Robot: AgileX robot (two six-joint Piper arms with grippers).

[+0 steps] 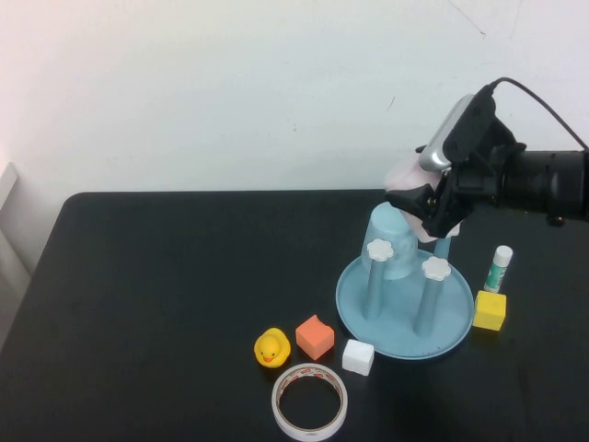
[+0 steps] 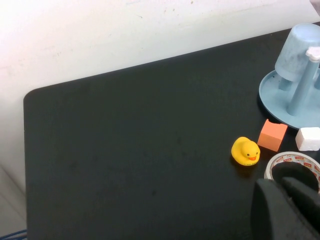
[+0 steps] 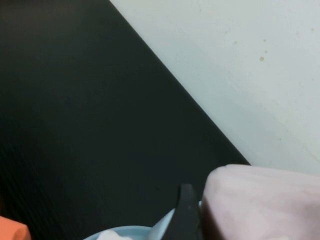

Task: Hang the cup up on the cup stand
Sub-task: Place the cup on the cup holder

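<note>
The pale pink cup (image 1: 402, 175) is between the open fingers of my right gripper (image 1: 425, 204), not yet held, above the back right of the cup stand (image 1: 405, 318). In the right wrist view the cup (image 3: 260, 205) fills the lower corner beside one dark finger (image 3: 186, 212). The stand is a light blue round dish with upright blue pegs topped by white flower caps (image 1: 380, 249). A light blue cup (image 1: 391, 241) hangs upside down on a back peg. My left gripper (image 2: 287, 207) is out of the high view, high over the table near the tape roll, its fingers together.
In front of the stand lie a yellow duck (image 1: 271, 348), an orange block (image 1: 315, 336), a white block (image 1: 358, 357) and a tape roll (image 1: 310, 401). A yellow block (image 1: 490, 310) and a glue stick (image 1: 498, 268) are to the stand's right.
</note>
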